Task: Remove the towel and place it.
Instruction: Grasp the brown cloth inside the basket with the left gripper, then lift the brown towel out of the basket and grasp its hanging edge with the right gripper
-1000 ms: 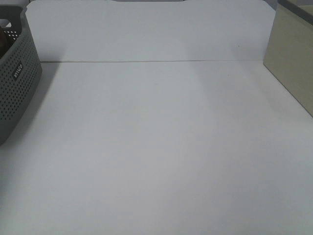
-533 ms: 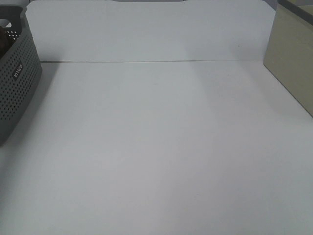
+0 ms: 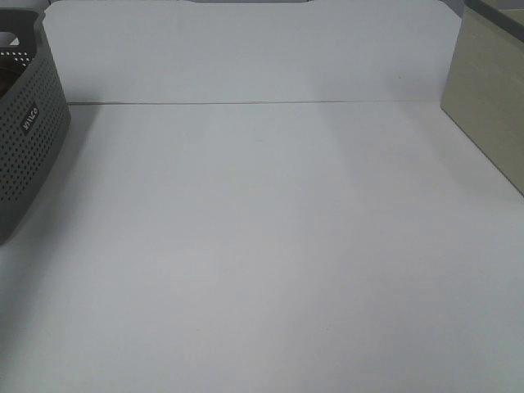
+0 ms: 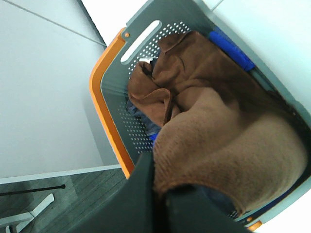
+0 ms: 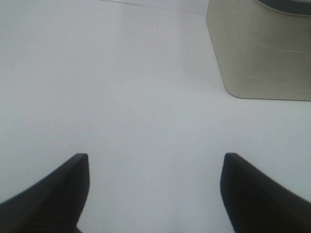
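The towel (image 4: pixel 218 131) lies bunched inside the grey basket (image 4: pixel 109 111). Above the basket, the left gripper (image 4: pixel 160 204) has its fingers pressed together, seemingly pinching a towel fold. The right gripper (image 5: pixel 155 160) is spread wide, empty, over the white table (image 5: pixel 146 73).

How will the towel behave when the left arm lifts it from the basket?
Likely floppy: the towel lies in soft folds and bunches at the left fingers, so it should sag and trail. Its terry pile looks grippy, so slipping seems unlikely. It may drag the blue item beside it or catch on the basket rim.
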